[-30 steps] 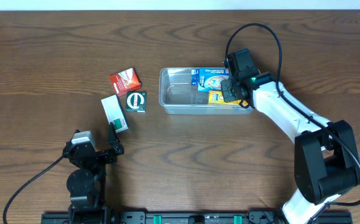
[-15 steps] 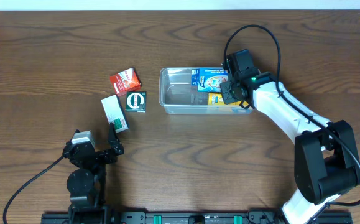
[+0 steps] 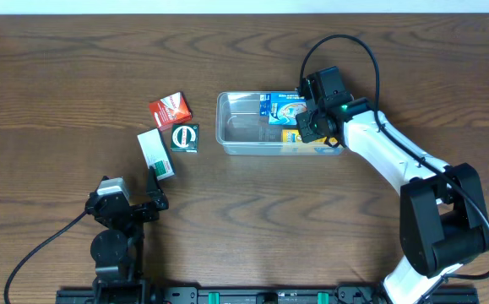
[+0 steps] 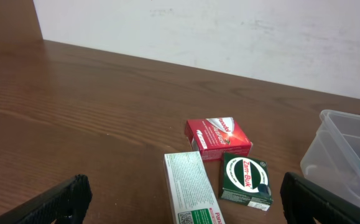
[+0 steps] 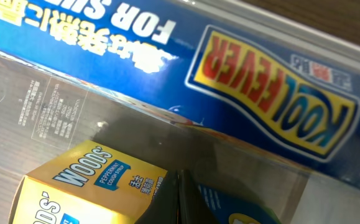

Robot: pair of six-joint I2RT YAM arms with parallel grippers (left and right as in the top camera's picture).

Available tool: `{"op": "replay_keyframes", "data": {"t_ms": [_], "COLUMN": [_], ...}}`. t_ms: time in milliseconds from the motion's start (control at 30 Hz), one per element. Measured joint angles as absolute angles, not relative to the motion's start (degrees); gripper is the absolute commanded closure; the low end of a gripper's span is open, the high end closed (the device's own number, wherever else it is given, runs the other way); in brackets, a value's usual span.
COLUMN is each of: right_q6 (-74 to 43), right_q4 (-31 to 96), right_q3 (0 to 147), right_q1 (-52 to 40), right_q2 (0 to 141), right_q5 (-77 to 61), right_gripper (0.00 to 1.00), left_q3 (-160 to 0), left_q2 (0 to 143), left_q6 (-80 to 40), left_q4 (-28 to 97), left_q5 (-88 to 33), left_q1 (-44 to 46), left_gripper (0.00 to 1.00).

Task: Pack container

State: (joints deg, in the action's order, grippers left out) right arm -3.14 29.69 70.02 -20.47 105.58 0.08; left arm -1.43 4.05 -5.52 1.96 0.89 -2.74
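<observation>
Container (image 3: 242,128) sits on the table (image 3: 58,84) right of centre, long side left-right. Blue box (image 3: 279,107) lies flat along its far wall and yellow box (image 3: 291,135) by the near wall, both in the right half; the left half is bare.

Right gripper (image 3: 310,125) is down at the right end, over the yellow box. Its wrist view is all box print, and the jaws are shut.

Left gripper (image 3: 154,194) is parked above the table, spread wide and holding nothing (both fingers at the frame corners in its wrist view). White box (image 4: 191,186) is just in front of it, with green box (image 4: 247,180) and red box (image 4: 218,138) beyond, all three outside the container.

Risks, as judgement:
- The yellow box looks skewed. If left like that, it may wedge against the blue box and take room the others need.
- The tub looks light, so a finger catching the rim or wall on lift-out could drag or tip it.
- The white box is close to the left fingers. A sloppy approach could shove it into the green one.
</observation>
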Motion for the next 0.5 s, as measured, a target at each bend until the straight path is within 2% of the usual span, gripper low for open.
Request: {"op": "replay_keyframes", "data": {"t_ms": [500], "right_q6": [-2.7], "right_q4": [31.5], "right_q3": [70.0], "right_q1": [-20.5], "right_q2": [105.6], "right_q5": [-2.1], "right_gripper": [0.99], "left_q3": [-1.4], "left_q2": [4.1], "left_q6": [-5.5], "left_q4": [2.0], "left_q5": [0.9], "left_q1": [-2.7], "left_gripper": [0.02]}}
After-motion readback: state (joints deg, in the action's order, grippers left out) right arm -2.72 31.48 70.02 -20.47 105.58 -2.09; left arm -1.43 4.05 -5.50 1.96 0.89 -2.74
